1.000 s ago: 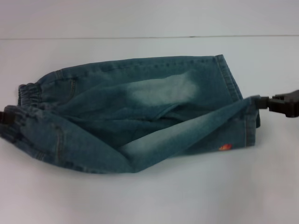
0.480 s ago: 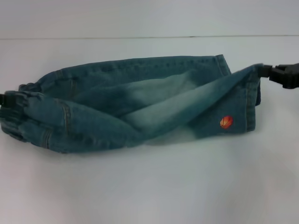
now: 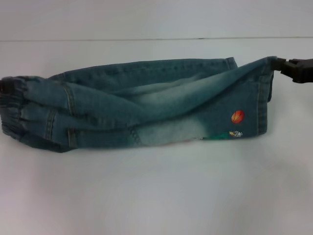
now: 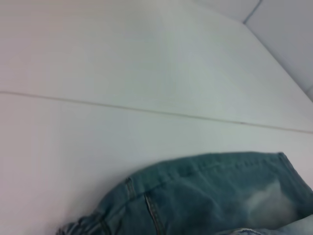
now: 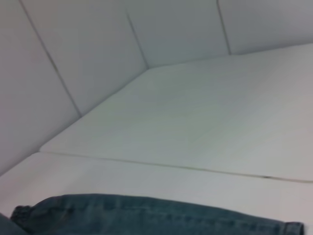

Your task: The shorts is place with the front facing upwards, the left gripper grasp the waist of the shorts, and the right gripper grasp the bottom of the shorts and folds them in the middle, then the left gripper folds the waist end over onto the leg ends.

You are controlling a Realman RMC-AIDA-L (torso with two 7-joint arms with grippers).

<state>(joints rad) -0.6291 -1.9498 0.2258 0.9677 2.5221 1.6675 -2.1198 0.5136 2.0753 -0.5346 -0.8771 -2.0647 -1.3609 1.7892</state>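
The blue-green denim shorts (image 3: 146, 103) lie across the white table, folded lengthwise, with the near half raised and draped over the far half. The gathered waist (image 3: 19, 112) is at the left and the leg hems (image 3: 261, 103) are at the right. My left gripper (image 3: 5, 87) shows only as a black tip at the left edge, shut on the waist. My right gripper (image 3: 279, 63) is shut on the upper corner of the leg hem. An orange ball mark (image 3: 237, 116) and a strip of coloured patch face me. Both wrist views show mostly table and wall, with denim (image 4: 210, 196) (image 5: 146, 215) along the bottom, no fingers.
The white table (image 3: 156, 196) extends in front of the shorts. A thin seam line (image 3: 146, 39) runs across behind them, with pale wall panels (image 5: 73, 58) beyond.
Both grippers have raised the near edge and carried it toward the far edge. The lifted half now covers most of the faded front, and the coloured patch has come into view.
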